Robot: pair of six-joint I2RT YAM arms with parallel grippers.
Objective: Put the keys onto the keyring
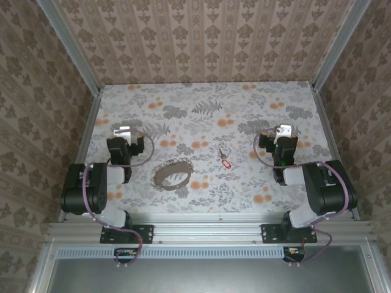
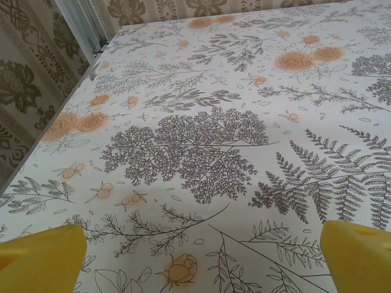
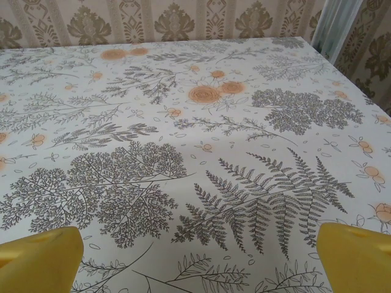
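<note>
We note large broad dark brownish-grey oval keyring flat on floral-patterned bench, left of centre, near left hand. Small slim silvery key with red head lies apart, between keyring and right hand. Both hands spread wide, empty; yellow fingertips hover above bench.
</note>
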